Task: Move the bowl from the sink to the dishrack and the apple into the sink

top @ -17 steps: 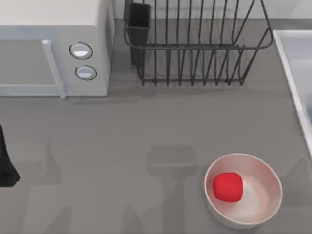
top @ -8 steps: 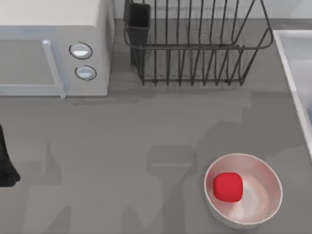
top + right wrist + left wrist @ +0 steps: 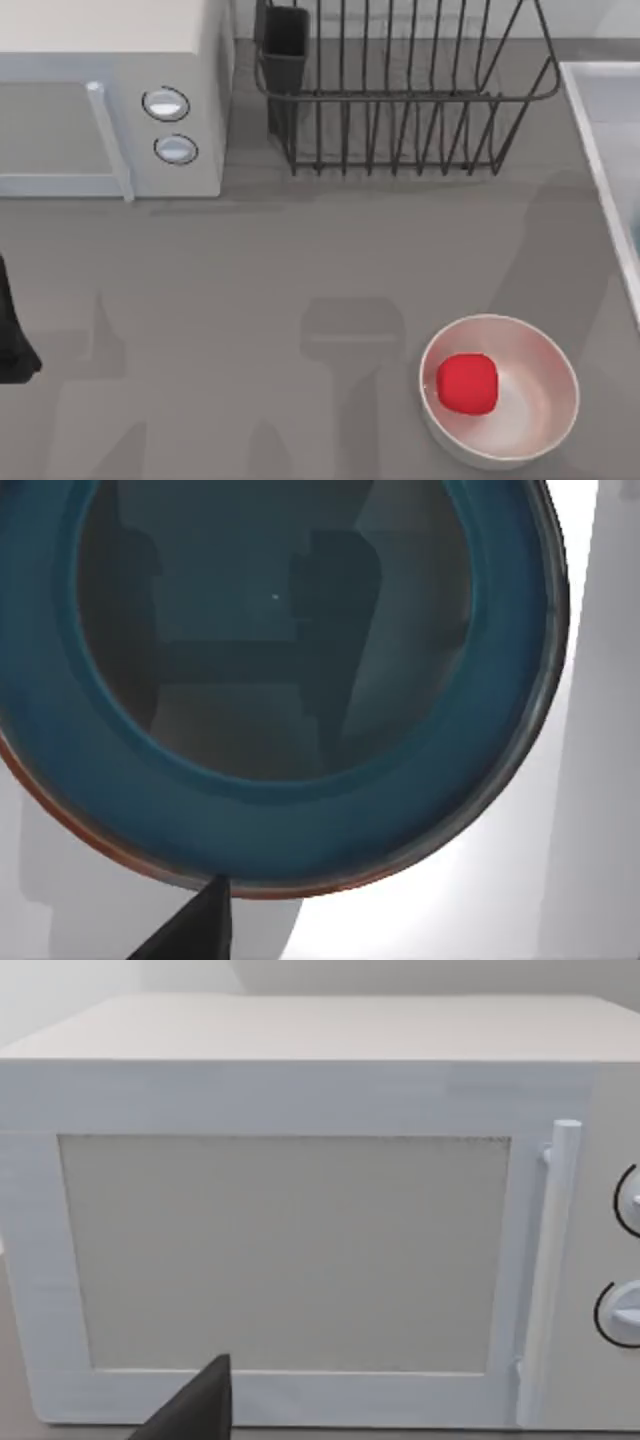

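Observation:
The teal-blue bowl (image 3: 300, 810), with a thin orange-red line at its rim, lies close under my right wrist camera on the pale floor of the sink (image 3: 480, 900). One dark fingertip (image 3: 195, 925) of my right gripper hangs just outside the bowl's rim. The sink (image 3: 600, 150) runs along the table's right edge. The red apple (image 3: 468, 383) rests inside a white bowl (image 3: 540, 400) at the front right. The black wire dishrack (image 3: 400, 95) stands at the back centre. My left arm (image 3: 12, 330) is parked at the left edge.
A white microwave (image 3: 110, 90) fills the back left, and it faces my left wrist camera (image 3: 300, 1250) at close range. A dark cutlery cup (image 3: 285, 45) sits at the rack's left corner. Bare grey tabletop spreads between microwave, rack and white bowl.
A faint shadow on the tabletop has slid to the right toward the sink. The apple, the white bowl and the left arm have stayed put.

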Motion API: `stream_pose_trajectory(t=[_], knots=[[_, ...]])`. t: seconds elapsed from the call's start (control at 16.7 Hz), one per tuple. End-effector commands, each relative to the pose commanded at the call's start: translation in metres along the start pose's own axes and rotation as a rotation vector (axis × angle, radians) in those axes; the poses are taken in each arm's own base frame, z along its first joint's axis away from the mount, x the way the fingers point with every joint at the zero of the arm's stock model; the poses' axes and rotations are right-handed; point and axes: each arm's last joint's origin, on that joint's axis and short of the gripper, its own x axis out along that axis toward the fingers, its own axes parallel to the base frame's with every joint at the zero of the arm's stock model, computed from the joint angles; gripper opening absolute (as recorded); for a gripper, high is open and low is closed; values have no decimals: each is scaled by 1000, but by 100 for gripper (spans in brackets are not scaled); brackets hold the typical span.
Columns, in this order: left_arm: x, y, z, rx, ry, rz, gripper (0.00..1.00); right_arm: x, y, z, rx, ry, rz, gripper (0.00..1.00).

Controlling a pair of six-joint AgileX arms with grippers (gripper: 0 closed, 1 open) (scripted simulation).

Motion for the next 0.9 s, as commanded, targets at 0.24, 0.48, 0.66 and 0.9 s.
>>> stream_pose_trajectory(t=[0.24,0.48,0.66,0.9], knots=[[0,0,0,0,0,0,100,-2,-13,11,1,-48,-20,100],[0,0,0,0,0,0,100,-2,-13,11,1,-50,-21,100],[0,0,0,0,0,0,100,4,-12,12,0,-50,-20,100],[0,0,0,0,0,0,100,52,-15,17,1,-54,-22,100]])
